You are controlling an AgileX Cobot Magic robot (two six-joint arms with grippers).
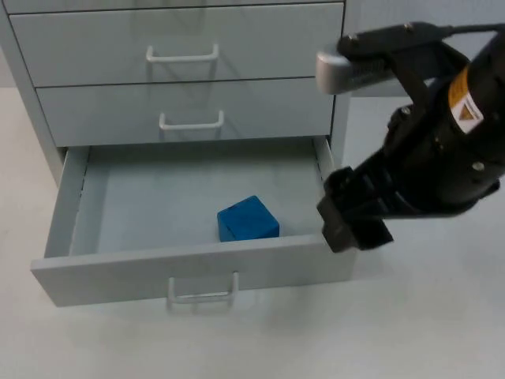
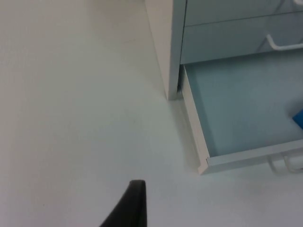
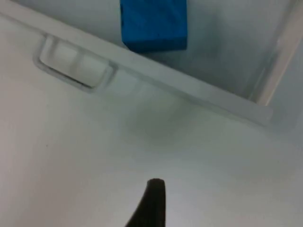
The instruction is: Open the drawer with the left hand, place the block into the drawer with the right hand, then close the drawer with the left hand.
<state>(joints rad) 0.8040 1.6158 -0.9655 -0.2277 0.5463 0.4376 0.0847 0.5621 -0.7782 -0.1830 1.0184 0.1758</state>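
Observation:
The grey cabinet's bottom drawer point(image 1: 118, 272) stands pulled out, its white handle point(image 1: 203, 294) facing the table's front. A blue block point(image 1: 248, 219) lies on the drawer floor near the front panel, right of the middle. My right gripper point(image 1: 355, 221) hangs just outside the drawer's right front corner, above the table, and holds nothing I can make out. From the right wrist I look down on the block point(image 3: 154, 23), the drawer's front rim point(image 3: 189, 92) and the handle point(image 3: 73, 66). My left gripper point(image 2: 135, 208) waits over bare table left of the drawer's side wall point(image 2: 196, 142).
Two upper drawers point(image 1: 181, 47) point(image 1: 189, 110) are shut, each with a white handle. The cabinet's side point(image 2: 163, 47) rises at the drawer's back left. White table point(image 1: 426, 316) spreads in front of and to the right of the cabinet.

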